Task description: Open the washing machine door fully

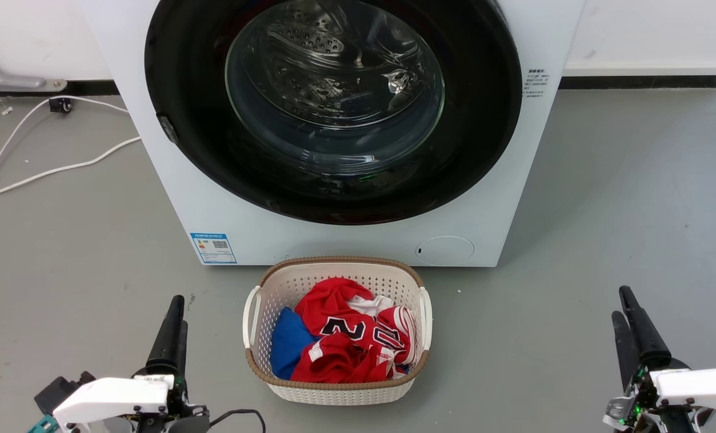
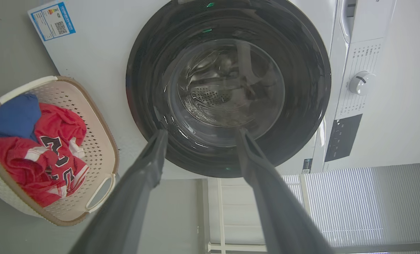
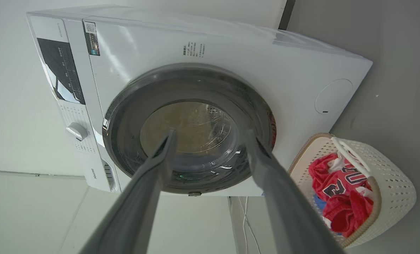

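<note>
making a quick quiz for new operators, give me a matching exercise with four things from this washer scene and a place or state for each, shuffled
Things:
1. washing machine door
2. laundry basket
3. blue sticker
4. white cable

Places or states:
A. holds red and blue clothes
B. shut against the washing machine front
C. on the floor, left of the machine
D. low on the machine's front, left corner

Pairs: 1-B, 2-A, 3-D, 4-C
</note>
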You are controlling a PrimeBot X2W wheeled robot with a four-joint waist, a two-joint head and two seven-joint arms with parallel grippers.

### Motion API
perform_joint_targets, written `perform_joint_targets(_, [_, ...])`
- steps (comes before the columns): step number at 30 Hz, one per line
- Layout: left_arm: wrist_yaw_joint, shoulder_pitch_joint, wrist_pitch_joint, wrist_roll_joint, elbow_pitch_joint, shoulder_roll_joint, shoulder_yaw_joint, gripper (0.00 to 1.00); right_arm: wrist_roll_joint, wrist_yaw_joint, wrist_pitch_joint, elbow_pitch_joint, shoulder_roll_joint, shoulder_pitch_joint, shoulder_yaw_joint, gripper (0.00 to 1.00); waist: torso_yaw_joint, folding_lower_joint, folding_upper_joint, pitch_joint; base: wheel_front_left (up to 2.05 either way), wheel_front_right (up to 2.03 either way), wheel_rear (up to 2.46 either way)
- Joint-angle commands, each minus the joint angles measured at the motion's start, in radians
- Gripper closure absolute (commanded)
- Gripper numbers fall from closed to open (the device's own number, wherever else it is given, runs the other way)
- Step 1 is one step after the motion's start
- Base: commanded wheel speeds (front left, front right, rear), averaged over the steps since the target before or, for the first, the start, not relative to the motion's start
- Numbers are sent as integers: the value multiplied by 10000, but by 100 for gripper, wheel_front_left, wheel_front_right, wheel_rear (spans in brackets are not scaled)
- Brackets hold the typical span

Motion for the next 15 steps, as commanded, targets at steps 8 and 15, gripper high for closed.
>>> perform_joint_targets(8, [347, -6, -406, 1962, -827, 21, -243, 0, -2051, 16, -407, -864, -19, 29, -24, 0, 20, 0, 0, 16, 0, 0, 0])
perform_joint_targets(15, [813, 129, -765, 4211, -1210, 22, -624, 0, -4483, 17, -768, -1678, -15, 212, 325, 0, 27, 0, 0, 37, 0, 0, 0])
